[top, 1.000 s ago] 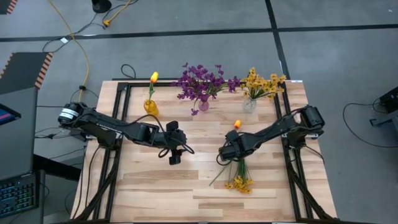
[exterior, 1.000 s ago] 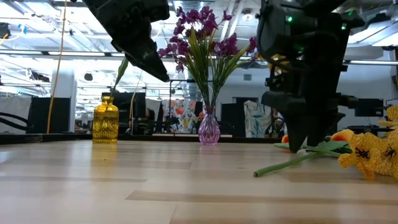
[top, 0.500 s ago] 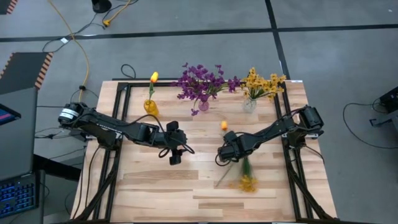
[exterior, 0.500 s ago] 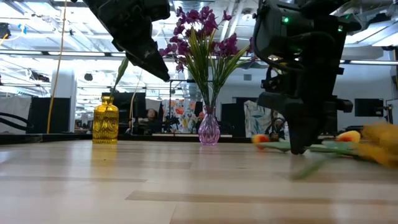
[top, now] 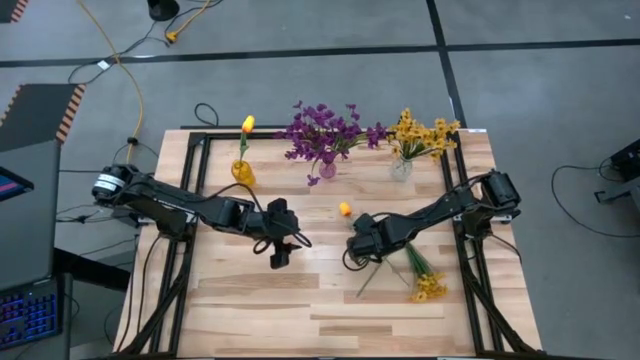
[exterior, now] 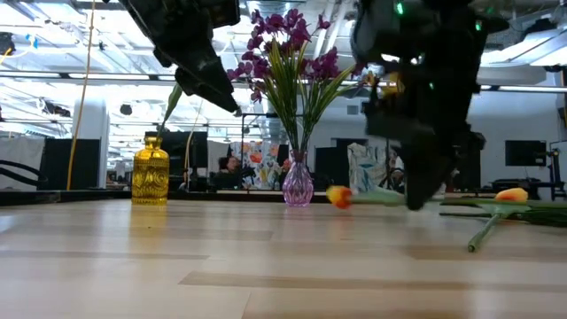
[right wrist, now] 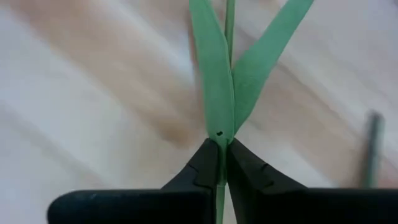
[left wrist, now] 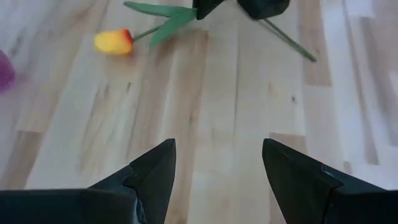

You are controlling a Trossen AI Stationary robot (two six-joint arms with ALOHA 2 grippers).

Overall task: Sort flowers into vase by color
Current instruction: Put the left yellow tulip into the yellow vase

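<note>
The right gripper [top: 356,238] sits near the middle of the wooden table [top: 250,310], low over the boards. Just beyond its tip, toward the vases, lies an orange tulip bud [top: 345,209]. Behind and beside it, toward the table's near right corner, a yellow sprig [top: 428,287] lies flat, its green stem running back up to the gripper (the fingers themselves are hidden under the wrist). Across from it, well apart, the left gripper [top: 279,255] hangs over bare boards. Along the far edge stand a yellow vase [top: 243,172] with one tulip, a purple bunch [top: 325,132] and a yellow bunch [top: 422,134].
</note>
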